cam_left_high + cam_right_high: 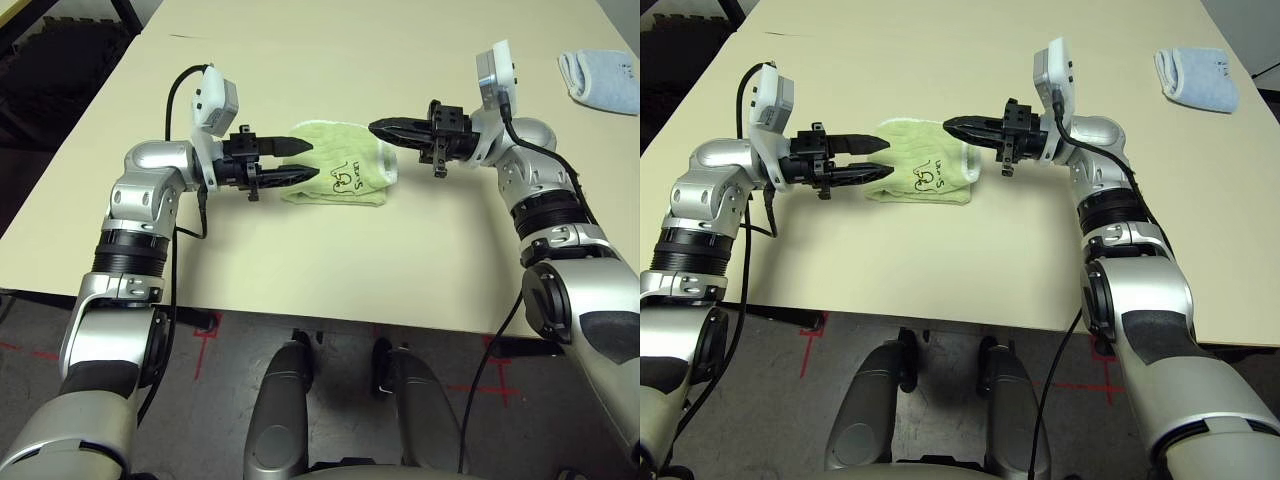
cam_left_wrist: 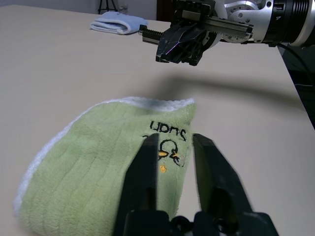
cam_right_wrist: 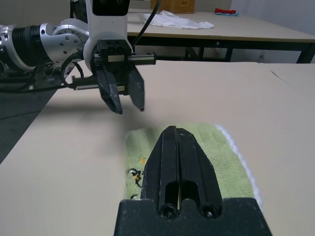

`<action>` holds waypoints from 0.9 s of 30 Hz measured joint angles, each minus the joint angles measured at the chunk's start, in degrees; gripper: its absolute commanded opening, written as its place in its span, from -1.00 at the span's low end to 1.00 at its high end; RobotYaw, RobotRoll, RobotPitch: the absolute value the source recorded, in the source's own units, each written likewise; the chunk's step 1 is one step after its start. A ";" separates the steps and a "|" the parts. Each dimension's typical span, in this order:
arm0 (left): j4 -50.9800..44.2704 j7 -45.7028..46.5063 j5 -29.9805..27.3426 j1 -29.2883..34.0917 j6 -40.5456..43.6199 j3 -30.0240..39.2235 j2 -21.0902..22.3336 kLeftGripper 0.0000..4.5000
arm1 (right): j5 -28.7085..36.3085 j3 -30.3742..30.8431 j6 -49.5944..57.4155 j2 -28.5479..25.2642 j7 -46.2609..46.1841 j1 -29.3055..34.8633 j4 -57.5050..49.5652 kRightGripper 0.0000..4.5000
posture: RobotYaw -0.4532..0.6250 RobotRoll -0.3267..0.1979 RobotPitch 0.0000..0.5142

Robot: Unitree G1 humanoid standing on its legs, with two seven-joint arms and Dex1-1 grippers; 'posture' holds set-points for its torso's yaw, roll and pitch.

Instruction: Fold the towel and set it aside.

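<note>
**Folded towel between two level grippers**

The light green terry towel (image 1: 340,176) lies folded on the cream table (image 1: 330,270), near the middle of the tabletop, with dark embroidery facing up and white stitched edging along its far and right-hand edges. The left gripper (image 1: 303,161) hovers level at the towel's left end, pointing right; its two black fingers (image 2: 142,177) stand a narrow gap apart with nothing between them, above the cloth rather than gripping it. The right gripper (image 1: 380,128) hovers level over the towel's right end, pointing left; its fingers are pressed fully together and hold nothing. The two grippers face each other across the towel, apart. A pale blue folded towel (image 1: 601,79) rests well apart at the table's far right corner
</note>
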 measured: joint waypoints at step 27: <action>19.17 3.65 7.75 -6.46 -8.81 -1.22 -5.99 -0.99 | -6.34 4.49 -1.20 8.63 -15.49 0.82 8.89 -1.00 | -0.09 0.25 -0.04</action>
